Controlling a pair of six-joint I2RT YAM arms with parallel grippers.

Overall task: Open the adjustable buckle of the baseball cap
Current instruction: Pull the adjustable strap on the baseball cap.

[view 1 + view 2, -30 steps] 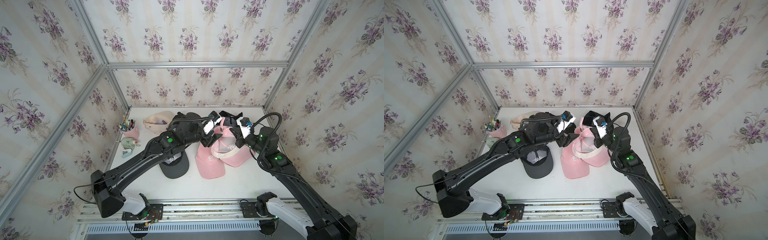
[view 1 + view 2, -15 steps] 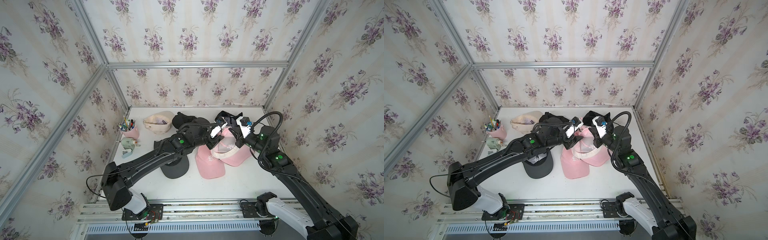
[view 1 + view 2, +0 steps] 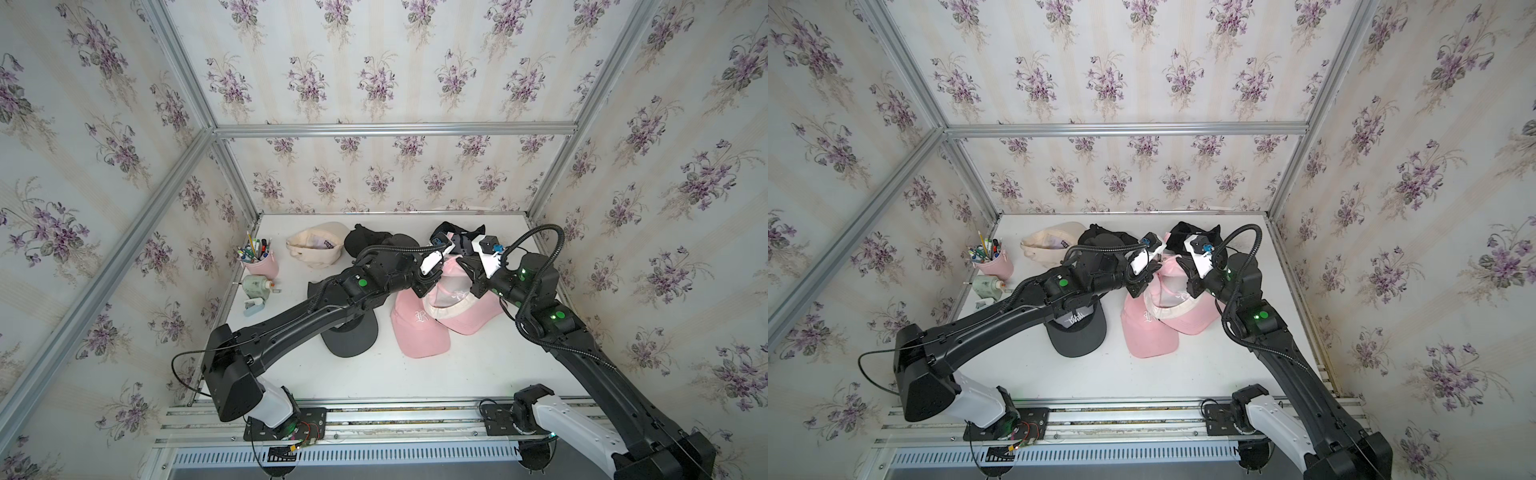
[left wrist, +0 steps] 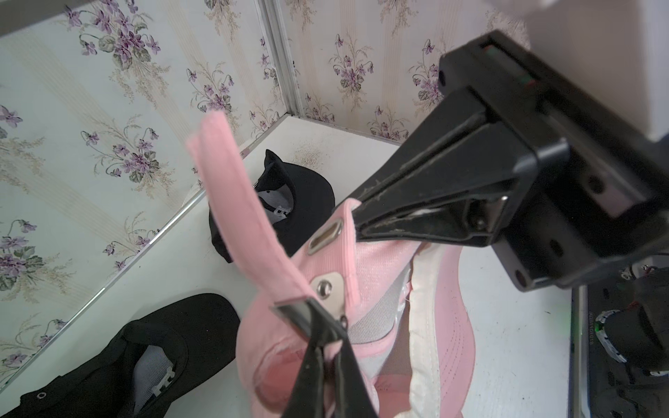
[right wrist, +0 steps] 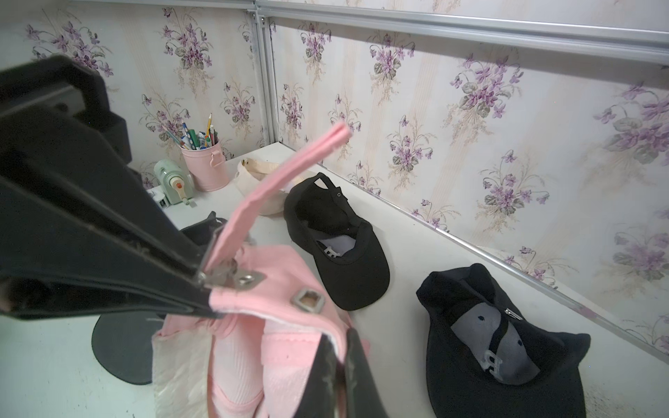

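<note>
Setting: floral-papered booth; white desk [image 3: 478, 374] strewn with caps.
Pink cap [image 3: 478, 318]: held up at its back band between both arms.
Left end effector [image 4: 322, 336]: pressed together on the buckle [image 4: 327, 289]; we count it the nearer arm.
Right end effector [image 4: 356, 224]: pinching the band just beside that buckle.
Strap [image 4: 235, 202]: long axis rises away from the buckle, free end in the air; we judge the pull must run along it.
</note>
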